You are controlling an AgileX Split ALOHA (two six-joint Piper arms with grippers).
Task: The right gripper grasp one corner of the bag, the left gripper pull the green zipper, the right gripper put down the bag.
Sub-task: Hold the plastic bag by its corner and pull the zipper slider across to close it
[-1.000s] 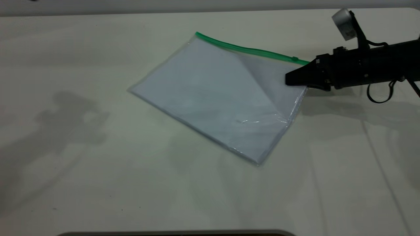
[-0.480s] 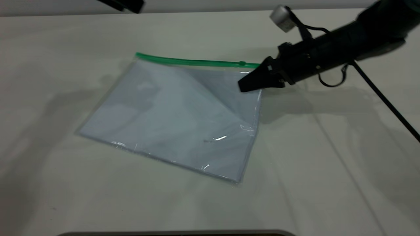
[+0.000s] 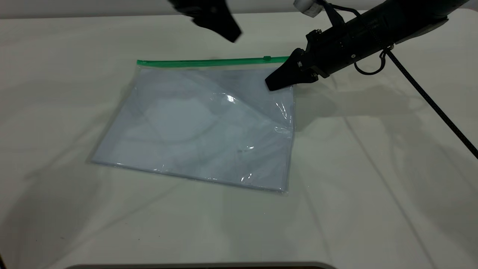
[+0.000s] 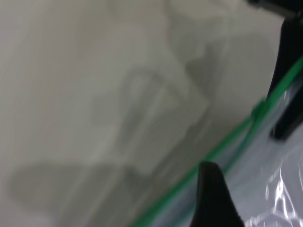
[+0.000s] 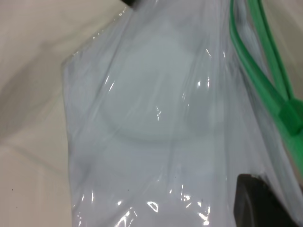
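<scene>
The bag [image 3: 194, 127], a clear pouch holding white paper, lies on the table with its far right corner lifted. The green zipper [image 3: 209, 62] runs along its far edge, with the slider tab [image 3: 267, 58] near the right end. My right gripper [image 3: 275, 83] is shut on the bag's far right corner, and the plastic drapes over its finger [image 5: 258, 203]. My left gripper [image 3: 228, 33] hangs in the air above the far edge, left of the slider. One of its fingers [image 4: 213, 198] shows just over the zipper [image 4: 227, 142], and the slider [image 4: 259, 111] lies beyond it.
The pale table [image 3: 373, 186] stretches all round the bag. The right arm's black cable [image 3: 429, 99] slants across the table's right side. A dark edge [image 3: 201, 266] borders the table's front.
The right gripper has dragged the bag to the left and turned it, so the zipper now lies level. The left arm has come in from the top and moved right over the zipper.
</scene>
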